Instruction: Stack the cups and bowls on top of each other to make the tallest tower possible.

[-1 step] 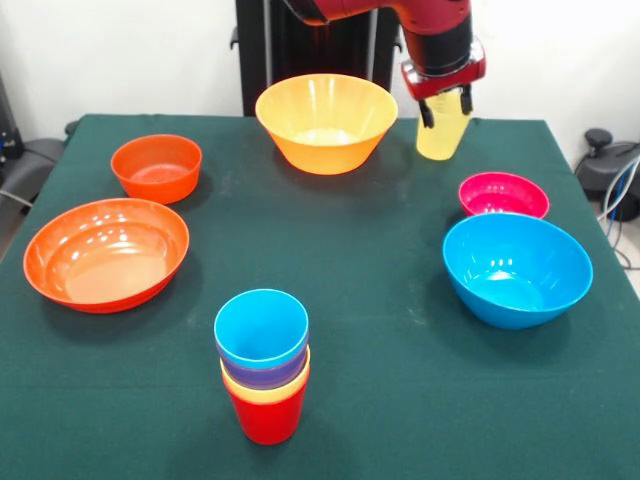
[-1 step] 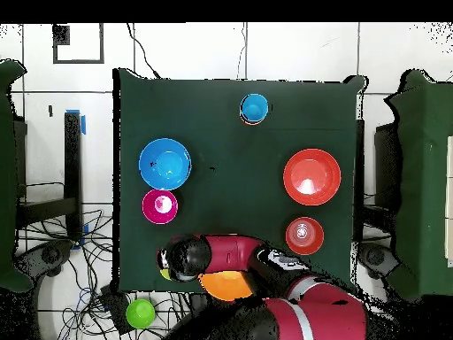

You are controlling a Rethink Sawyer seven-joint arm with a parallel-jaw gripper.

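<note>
A dark green table cloth (image 1: 380, 290) is seen throughout. At lower centre, a stack of cups (image 1: 264, 365) is coloured red, yellow-orange, purple and blue. A pale yellow cup (image 1: 442, 135) is shown at upper right under the red and black arm (image 1: 435, 30).

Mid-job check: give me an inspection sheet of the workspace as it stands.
Surface: green table, flat cloth.
Job's things: tower of nested cups, red base, blue on top; large yellow-orange bowl, small orange bowl, wide orange bowl, magenta bowl, blue bowl all loose.
Clutter: nothing seen.
Grippers: gripper around pale yellow cup.
Cables: beside table.
Surroundings: green bowl on floor.
</note>
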